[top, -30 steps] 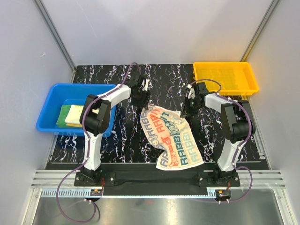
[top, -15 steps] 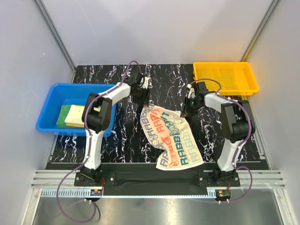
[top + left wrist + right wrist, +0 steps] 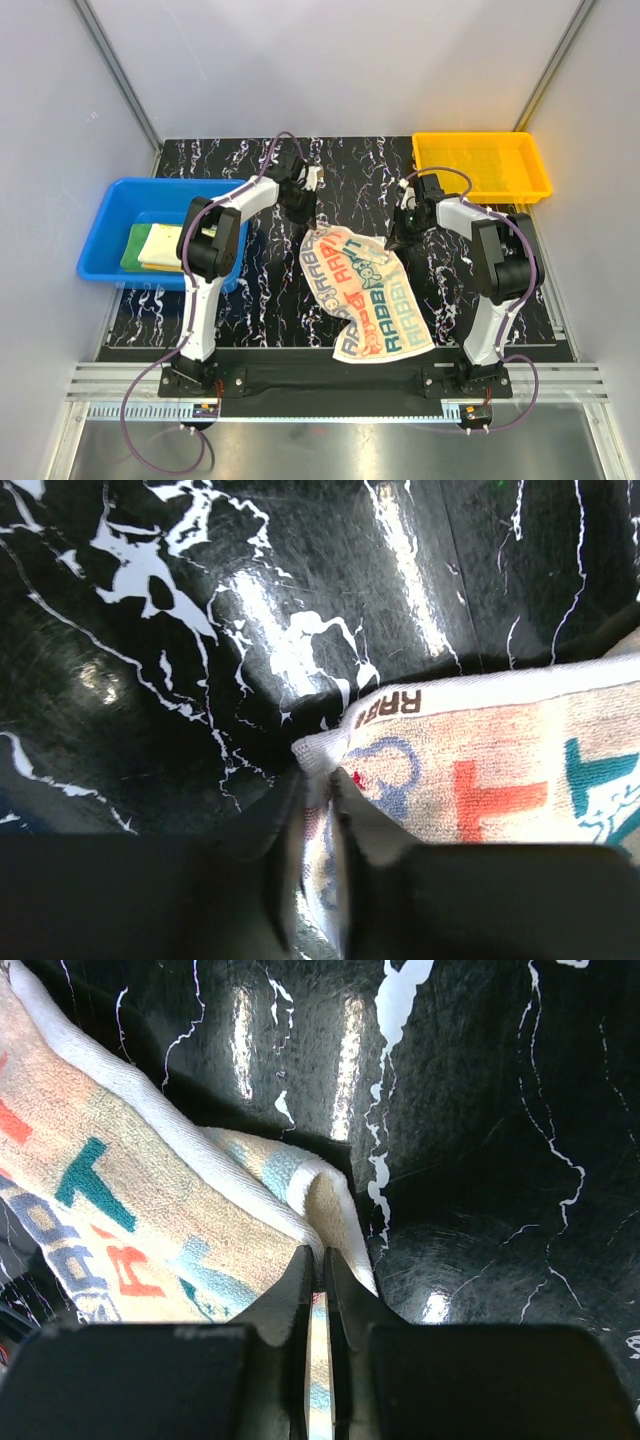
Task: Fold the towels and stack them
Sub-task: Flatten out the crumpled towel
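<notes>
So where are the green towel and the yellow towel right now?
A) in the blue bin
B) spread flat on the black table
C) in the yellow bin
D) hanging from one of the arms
A: the green towel and the yellow towel lie together inside the blue bin on the left. Only the RABBIT towel is out on the table.

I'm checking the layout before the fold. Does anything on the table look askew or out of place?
Yes: the printed towel lies crooked and rumpled across the table, and its near end reaches over the front edge. Nothing looks spilled or damaged.
</notes>
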Available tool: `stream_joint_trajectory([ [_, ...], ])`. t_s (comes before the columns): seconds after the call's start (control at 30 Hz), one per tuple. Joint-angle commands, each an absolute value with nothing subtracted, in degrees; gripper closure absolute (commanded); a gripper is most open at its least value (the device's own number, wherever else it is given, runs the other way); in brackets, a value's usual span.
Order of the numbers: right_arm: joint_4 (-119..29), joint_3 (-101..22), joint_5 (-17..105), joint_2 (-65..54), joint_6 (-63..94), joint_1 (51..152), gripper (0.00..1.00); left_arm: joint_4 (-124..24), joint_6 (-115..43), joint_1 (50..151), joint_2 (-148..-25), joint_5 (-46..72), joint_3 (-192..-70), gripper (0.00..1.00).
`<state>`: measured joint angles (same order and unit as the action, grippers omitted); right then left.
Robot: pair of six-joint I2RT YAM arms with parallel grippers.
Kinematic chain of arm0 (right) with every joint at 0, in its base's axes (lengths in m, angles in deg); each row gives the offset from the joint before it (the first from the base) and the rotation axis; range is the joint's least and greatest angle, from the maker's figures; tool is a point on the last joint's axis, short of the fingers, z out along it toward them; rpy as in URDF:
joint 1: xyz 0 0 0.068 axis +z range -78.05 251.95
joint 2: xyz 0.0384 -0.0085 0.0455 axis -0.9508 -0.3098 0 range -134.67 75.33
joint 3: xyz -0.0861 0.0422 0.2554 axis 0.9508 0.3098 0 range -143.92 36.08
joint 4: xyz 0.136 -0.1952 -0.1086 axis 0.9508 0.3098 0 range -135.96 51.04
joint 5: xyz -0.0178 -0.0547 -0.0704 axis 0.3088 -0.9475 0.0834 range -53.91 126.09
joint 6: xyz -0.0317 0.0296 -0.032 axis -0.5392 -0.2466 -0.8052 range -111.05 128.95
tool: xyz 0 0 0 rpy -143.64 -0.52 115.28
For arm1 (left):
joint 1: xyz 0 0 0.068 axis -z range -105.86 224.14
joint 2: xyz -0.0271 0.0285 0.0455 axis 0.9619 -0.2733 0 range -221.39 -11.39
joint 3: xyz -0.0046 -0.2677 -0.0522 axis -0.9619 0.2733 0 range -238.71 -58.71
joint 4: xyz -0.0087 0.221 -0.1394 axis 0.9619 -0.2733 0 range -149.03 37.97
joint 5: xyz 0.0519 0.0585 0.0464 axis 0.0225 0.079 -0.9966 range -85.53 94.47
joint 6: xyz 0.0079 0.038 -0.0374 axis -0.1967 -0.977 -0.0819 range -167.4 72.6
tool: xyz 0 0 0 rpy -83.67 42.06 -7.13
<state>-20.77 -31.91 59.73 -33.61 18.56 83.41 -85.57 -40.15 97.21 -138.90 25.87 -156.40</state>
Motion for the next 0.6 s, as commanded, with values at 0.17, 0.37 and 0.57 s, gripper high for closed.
stream_joint_trajectory([
  [0.17, -16.5, -42.4, 56.0, -34.5, 18.2, 83.4, 1.0, -88.2, -38.6, 96.2, -140.1, 24.3, -163.8, 1.0],
  [0.37, -13.5, -60.1, 51.2, -37.5, 14.8, 83.2, 1.0, -86.6, -36.0, 92.7, -139.1, 25.9, -173.9, 1.0],
  [0.57, -17.2, -75.2, 47.9, -45.8, 9.2, 82.7, 1.0, -79.9, -34.7, 89.5, -141.7, 29.0, -181.3, 1.0],
])
